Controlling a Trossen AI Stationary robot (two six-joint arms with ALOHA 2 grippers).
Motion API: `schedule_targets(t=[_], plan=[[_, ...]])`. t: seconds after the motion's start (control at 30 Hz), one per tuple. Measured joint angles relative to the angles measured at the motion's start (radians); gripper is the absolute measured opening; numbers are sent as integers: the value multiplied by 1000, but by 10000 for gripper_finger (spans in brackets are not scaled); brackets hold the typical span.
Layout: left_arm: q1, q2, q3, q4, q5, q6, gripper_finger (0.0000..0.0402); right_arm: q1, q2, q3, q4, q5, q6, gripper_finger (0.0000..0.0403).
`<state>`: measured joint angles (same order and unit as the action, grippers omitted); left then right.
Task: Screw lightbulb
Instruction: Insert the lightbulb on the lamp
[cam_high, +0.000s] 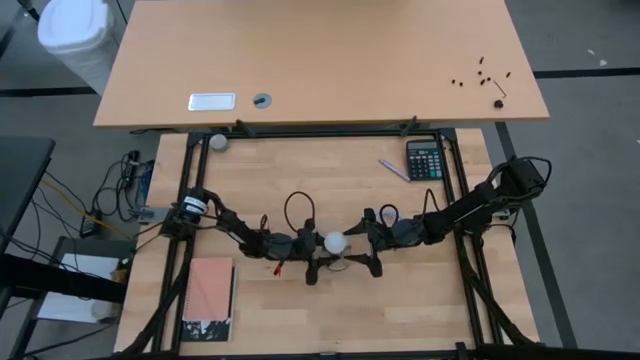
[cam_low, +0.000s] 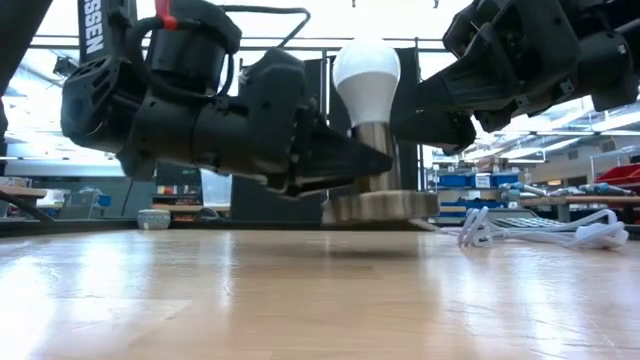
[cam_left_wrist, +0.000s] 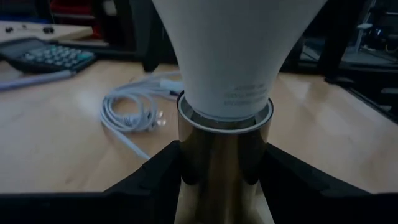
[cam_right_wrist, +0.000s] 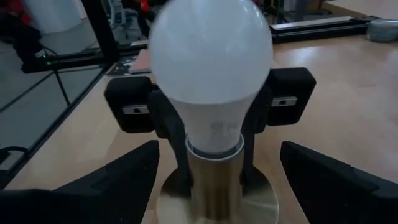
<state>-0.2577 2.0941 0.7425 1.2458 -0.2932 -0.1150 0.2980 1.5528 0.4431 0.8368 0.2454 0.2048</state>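
Item: lightbulb (cam_low: 366, 75), standing near the surface (cam_high: 300, 190) centre in its brass socket (cam_low: 377, 150), long axis vertical, globe pointing up.

Left gripper (cam_low: 350, 160), at its 9 o'clock, is clenching the socket.

Right gripper (cam_right_wrist: 214, 177), at 3 o'clock, is straddling it, released.

We are judging: steady the socket, twist the globe squarely.

A light wooden desk (cam_high: 320, 60) stands beyond the work table (cam_high: 330, 190), on a grey floor (cam_high: 590, 200) crossed by dark lines. A white bin (cam_high: 75, 35) sits at the desk's corner, and cables (cam_high: 60, 215) trail beside the table. In the low view, shelves with blue bins (cam_low: 475, 185) stand under bright ceiling light.
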Motion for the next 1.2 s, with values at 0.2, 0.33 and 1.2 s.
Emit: schedule_targets(t=[0.2,0.33,1.2], plan=[[3,0,38,-29,-15,12,194,8,0,0,5,18,-7,343],[8,0,58,-73,-28,6,194,26,0,0,44,22,-37,334],[15,0,69,-89,-34,-2,183,55,0,0,29,49,-47,317]])
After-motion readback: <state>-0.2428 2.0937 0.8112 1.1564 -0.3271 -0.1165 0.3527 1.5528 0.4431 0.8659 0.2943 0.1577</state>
